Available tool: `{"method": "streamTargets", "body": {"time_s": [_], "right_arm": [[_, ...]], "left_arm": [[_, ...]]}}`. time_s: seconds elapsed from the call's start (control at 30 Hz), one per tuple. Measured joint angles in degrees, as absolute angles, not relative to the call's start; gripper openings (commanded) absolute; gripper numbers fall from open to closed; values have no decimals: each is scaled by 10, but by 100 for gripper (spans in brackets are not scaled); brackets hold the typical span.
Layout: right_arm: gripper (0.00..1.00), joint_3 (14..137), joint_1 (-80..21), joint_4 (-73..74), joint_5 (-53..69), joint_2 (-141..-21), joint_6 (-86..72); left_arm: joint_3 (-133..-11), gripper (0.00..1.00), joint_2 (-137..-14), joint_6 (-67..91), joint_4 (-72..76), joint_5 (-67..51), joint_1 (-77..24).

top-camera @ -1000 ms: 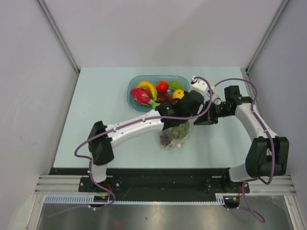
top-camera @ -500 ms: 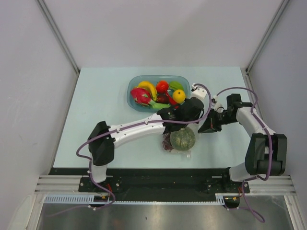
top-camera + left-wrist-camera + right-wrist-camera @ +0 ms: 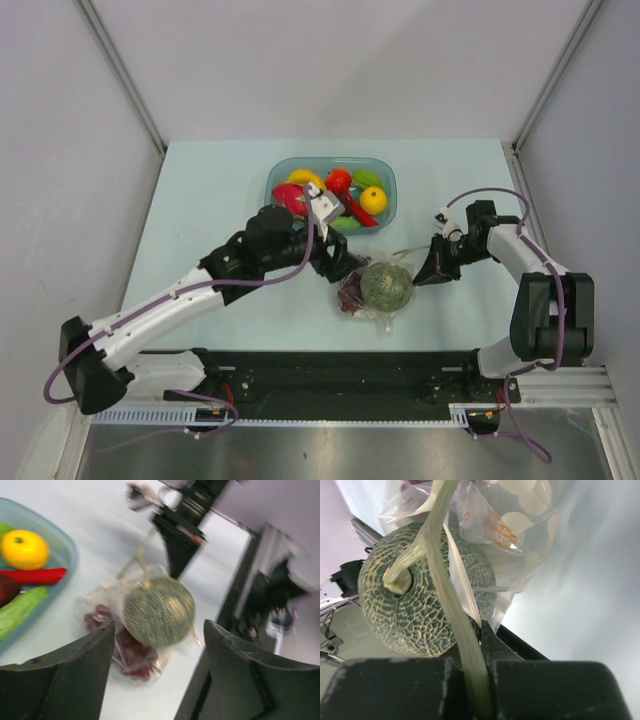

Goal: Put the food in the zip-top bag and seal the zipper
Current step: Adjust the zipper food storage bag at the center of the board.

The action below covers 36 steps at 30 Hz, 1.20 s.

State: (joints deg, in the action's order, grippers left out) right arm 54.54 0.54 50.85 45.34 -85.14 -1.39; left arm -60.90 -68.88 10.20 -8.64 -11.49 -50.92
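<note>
The zip-top bag [image 3: 378, 312], clear with white dots [image 3: 519, 516], lies near the table's front edge. The grey-green bumpy ball [image 3: 386, 284] sits in its mouth, and the dark red grapes [image 3: 351, 297] lie inside on the ball's left. Through the left wrist view I see the ball [image 3: 159, 611] and grapes [image 3: 132, 655] under the film. My left gripper [image 3: 345, 268] hangs open just left of the bag, holding nothing [image 3: 160, 625]. My right gripper [image 3: 425, 272] is shut on the bag's right edge [image 3: 482, 627]. The ball's pale stem [image 3: 440, 555] runs past its fingers.
A blue translucent bowl [image 3: 275, 185] stands behind the bag, holding a pink dragon fruit [image 3: 290, 200], a banana [image 3: 305, 180], a yellow fruit [image 3: 373, 200] and other toy food. The bowl's rim [image 3: 70, 555] is close behind the left gripper. The black front rail [image 3: 330, 360] lies just in front of the bag.
My left gripper has opened, let go of the bag and drawn back to the left. The ball now rests in the bag. My right gripper has shifted slightly nearer, still gripping the bag.
</note>
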Motion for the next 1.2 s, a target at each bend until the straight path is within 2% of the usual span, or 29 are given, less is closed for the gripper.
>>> {"method": "streamTargets", "body": {"time_s": [0.07,0.17,0.2,0.3,0.33,0.4,0.5,0.67,0.77,0.83,1.0,1.2], "right_arm": [[0,543,5,508,441,-856,-17],[0,542,5,505,422,-867,-25],[0,542,5,504,416,-870,-28],[0,542,6,498,404,-878,-32],[0,542,6,495,402,-881,-32],[0,541,6,487,401,-885,-32],[0,540,6,471,401,-888,-33],[0,551,-2,451,402,-919,-23],[0,578,-23,440,390,-945,-1],[0,589,-29,429,373,-953,17],[0,599,-26,421,359,-978,59],[0,602,12,429,370,-1015,90]], "left_arm": [[-576,66,-663,89,-84,-164,-510],[-530,66,-669,91,-77,-211,-513],[-517,66,-681,97,-75,-219,-511],[-481,76,-715,128,-66,-234,-498],[-474,75,-725,139,-61,-238,-492],[-472,66,-743,155,-45,-243,-486],[-478,65,-771,159,-21,-242,-484],[-564,54,-884,148,-13,-246,-489],[-606,46,-934,134,-20,-248,-503],[-641,36,-962,127,-38,-244,-515],[-721,35,-1013,109,-55,-236,-535],[-631,27,-939,114,-43,-236,-517]]}}
